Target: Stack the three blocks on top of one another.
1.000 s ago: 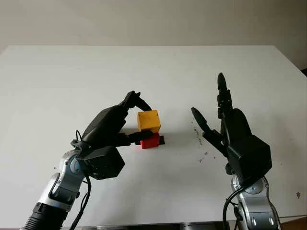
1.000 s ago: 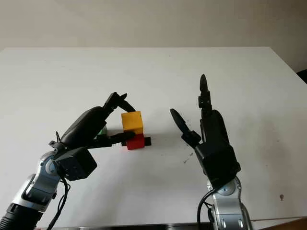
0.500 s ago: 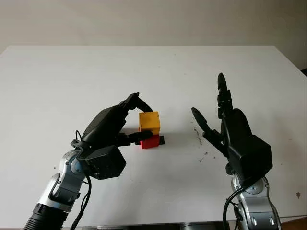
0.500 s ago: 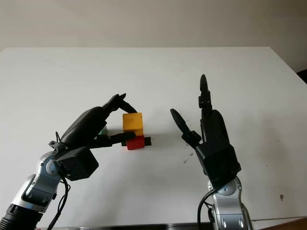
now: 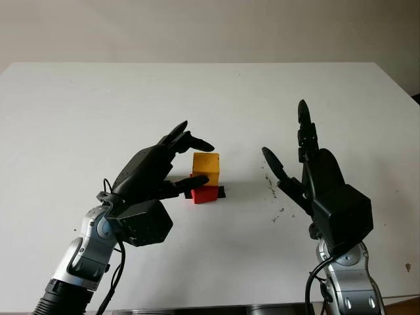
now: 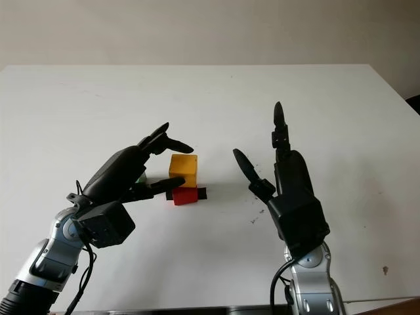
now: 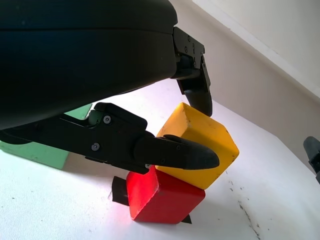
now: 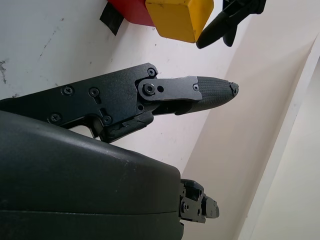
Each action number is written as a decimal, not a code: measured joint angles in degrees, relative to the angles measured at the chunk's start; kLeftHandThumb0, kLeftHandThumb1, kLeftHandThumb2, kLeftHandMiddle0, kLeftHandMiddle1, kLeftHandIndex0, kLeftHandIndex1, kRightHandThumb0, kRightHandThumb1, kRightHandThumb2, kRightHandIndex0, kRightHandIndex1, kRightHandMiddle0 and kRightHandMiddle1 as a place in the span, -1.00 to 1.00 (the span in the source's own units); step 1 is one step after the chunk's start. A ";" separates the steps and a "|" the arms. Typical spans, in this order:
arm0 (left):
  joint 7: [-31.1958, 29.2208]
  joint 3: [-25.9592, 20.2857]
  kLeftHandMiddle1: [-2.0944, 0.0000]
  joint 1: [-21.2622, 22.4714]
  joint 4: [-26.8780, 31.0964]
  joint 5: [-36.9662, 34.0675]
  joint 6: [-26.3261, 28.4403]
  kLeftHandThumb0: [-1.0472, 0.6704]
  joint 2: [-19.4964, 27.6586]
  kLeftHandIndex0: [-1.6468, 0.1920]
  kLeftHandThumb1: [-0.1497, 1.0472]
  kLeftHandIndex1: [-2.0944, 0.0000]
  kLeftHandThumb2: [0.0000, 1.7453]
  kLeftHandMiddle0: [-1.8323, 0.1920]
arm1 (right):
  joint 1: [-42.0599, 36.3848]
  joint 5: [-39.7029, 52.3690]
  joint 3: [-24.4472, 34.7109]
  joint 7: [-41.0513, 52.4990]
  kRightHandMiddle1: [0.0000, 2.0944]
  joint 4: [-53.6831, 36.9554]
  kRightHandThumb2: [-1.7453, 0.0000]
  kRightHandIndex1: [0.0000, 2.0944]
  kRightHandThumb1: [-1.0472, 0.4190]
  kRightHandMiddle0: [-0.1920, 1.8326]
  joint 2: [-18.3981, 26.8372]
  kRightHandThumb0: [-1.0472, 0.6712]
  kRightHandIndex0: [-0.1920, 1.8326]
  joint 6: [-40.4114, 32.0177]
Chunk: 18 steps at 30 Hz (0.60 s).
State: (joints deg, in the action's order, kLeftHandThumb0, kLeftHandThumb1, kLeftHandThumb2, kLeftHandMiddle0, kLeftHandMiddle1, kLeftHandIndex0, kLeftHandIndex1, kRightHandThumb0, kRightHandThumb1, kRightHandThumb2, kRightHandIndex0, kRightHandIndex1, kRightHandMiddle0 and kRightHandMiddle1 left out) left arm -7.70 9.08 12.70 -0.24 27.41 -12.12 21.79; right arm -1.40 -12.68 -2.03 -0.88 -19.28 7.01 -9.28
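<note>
Yellow cube (image 5: 205,168) atop red cube (image 5: 205,193); left hand (image 5: 157,172) open beside, holding nothing.

Left hand (image 5: 161,172) open, apparently grasping nothing, reaching forward mid-frame. Right hand (image 5: 308,174) open, raised, fingers (image 5: 303,125) pointing up.

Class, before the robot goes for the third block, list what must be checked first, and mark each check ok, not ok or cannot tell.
1. yellow block sits on red block: ok.
2. Yellow squarely centred on red: not ok, it overhangs in the left wrist view.
3. left hand holds nothing: ok, open beside the stack.
4. green block free on the table: ok, behind the left hand.
5. right hand away from the stack: ok, open.
</note>
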 measured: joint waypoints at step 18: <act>-1.67 -8.47 0.94 -7.10 11.17 -11.60 -3.68 -0.61 2.10 0.88 1.00 0.95 -0.58 0.94 | -0.24 -0.38 0.06 0.18 -0.95 -0.01 0.62 -0.95 -1.00 -0.93 0.01 -0.52 -0.99 -0.01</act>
State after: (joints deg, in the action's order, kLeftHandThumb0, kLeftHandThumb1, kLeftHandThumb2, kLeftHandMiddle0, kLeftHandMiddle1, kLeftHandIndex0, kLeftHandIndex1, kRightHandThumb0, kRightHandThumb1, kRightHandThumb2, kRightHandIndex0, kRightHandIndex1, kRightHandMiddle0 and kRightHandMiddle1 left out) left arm -9.37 0.61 5.60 10.94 15.81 -15.80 23.90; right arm -1.65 -13.06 -1.97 -0.70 -19.29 7.02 -9.29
